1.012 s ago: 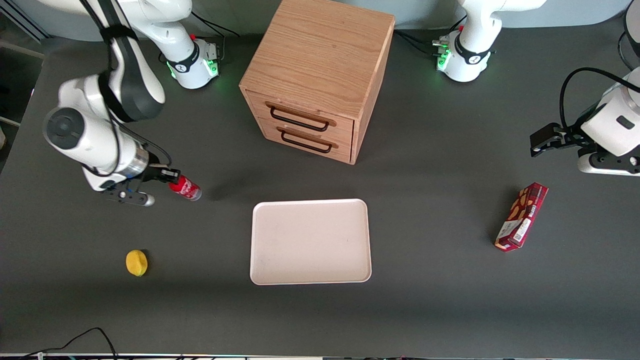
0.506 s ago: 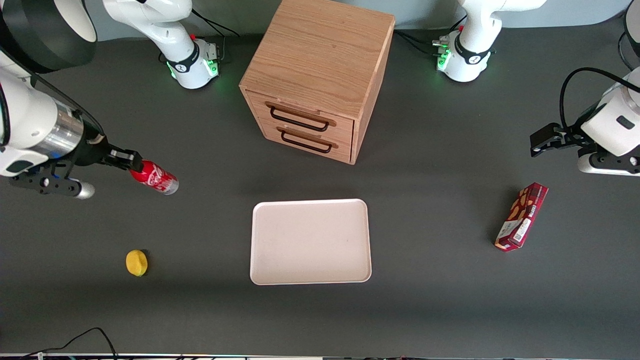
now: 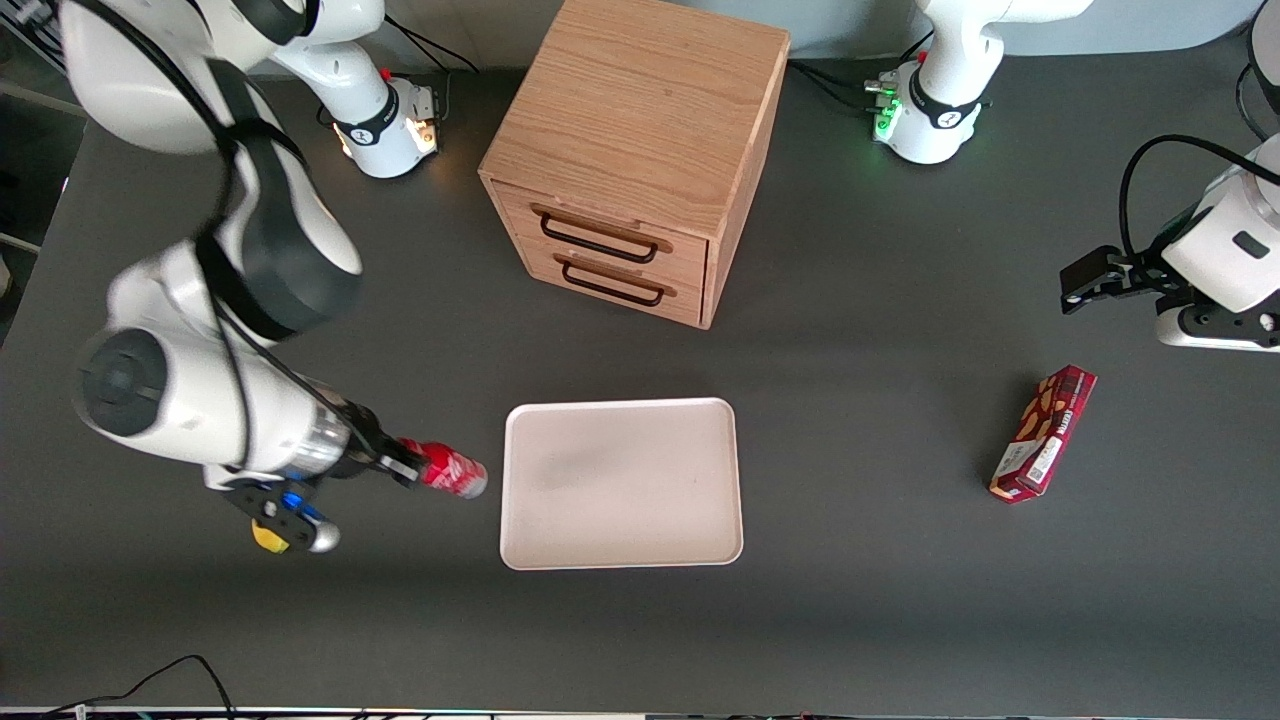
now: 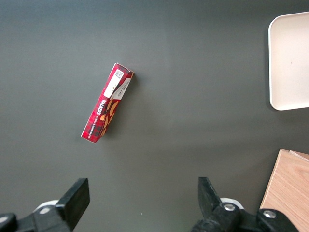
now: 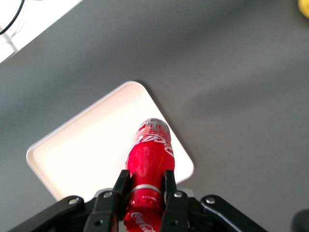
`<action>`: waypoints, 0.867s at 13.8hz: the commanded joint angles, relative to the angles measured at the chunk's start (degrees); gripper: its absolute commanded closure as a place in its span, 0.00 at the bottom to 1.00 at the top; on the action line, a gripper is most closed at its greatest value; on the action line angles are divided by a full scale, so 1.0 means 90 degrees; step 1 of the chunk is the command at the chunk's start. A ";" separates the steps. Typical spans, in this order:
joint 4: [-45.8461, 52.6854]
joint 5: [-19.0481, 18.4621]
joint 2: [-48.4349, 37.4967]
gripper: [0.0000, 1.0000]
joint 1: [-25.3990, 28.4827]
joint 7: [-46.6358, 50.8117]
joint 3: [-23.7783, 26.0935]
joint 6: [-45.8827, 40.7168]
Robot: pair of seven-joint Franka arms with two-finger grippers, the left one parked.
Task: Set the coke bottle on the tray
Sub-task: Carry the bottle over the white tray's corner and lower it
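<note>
The coke bottle point(image 3: 452, 471) hung clamped near its cap between the fingers point(image 5: 120, 189) of the right gripper point(image 3: 405, 467), clear of the counter point(image 3: 860, 620) and tilted with its silvery base toward the tray point(image 3: 620, 545). It was just beside the tray's rim at the working arm's end, not yet over it. The neck grasp left the base free for setting down. Judged from this, the carry was nearly complete; lowering and release were not yet done.

Wooden drawer cabinet point(image 3: 635, 150); snack box point(image 3: 1043, 432); lemon point(image 3: 264, 539).
</note>
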 commanded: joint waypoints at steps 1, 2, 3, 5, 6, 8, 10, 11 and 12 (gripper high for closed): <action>0.0525 -0.0847 0.0783 1.00 0.0193 0.0812 0.0403 0.0411; 0.0534 -0.0917 0.0997 1.00 0.0270 0.1046 0.0404 0.0615; 0.0525 -0.0947 0.1134 1.00 0.0319 0.1183 0.0404 0.0772; 0.0466 -0.1248 0.1204 1.00 0.0320 0.1204 0.0433 0.0803; 0.0418 -0.1269 0.1243 1.00 0.0349 0.1204 0.0433 0.0812; 0.0407 -0.1279 0.1282 0.78 0.0349 0.1194 0.0433 0.0890; 0.0417 -0.1328 0.1272 0.00 0.0349 0.1165 0.0443 0.0891; 0.0417 -0.1318 0.1224 0.00 0.0320 0.1165 0.0453 0.0833; 0.0417 -0.1318 0.1136 0.00 0.0281 0.1155 0.0530 0.0745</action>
